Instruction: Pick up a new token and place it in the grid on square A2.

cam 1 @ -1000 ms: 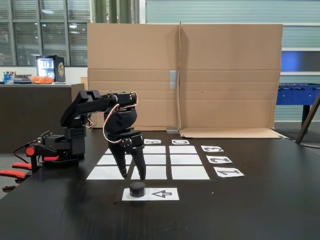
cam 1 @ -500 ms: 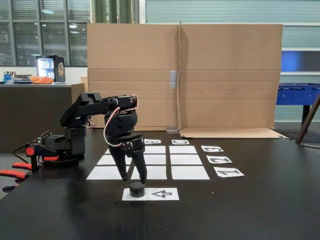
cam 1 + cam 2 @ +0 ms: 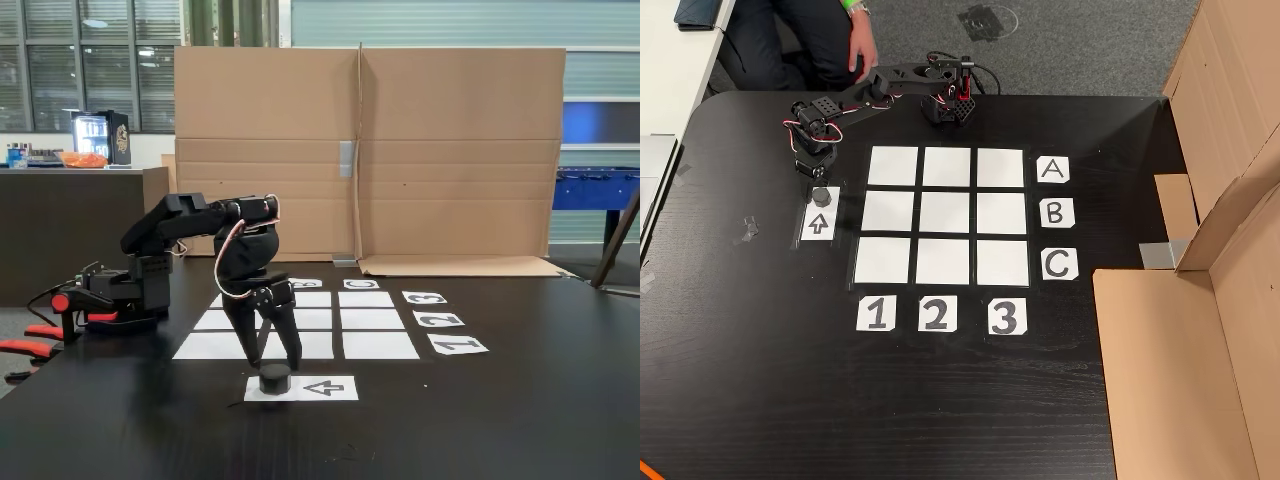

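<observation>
The token [image 3: 275, 378] is a small black puck on the left end of the white arrow sheet [image 3: 325, 388]. My gripper [image 3: 273, 362] hangs point-down just above it, open, one finger on each side and nothing between them. In the other view the gripper [image 3: 816, 181] sits just above the token [image 3: 821, 196] in the picture. The grid [image 3: 947, 213] of white cells lies to the right of it, with square A2 [image 3: 947, 167] bare in the top row's middle. In the fixed view square A2 [image 3: 210, 320] lies partly behind the gripper.
Number labels [image 3: 934, 315] lie below the grid and letter labels [image 3: 1056, 213] to its right. A cardboard wall [image 3: 370, 150] stands behind the table. A person's hand [image 3: 855, 45] shows past the arm's base [image 3: 950, 105]. Tape scraps [image 3: 748, 230] lie left of the arrow sheet.
The open gripper has barely moved and is still just above the token. The token has not moved.
</observation>
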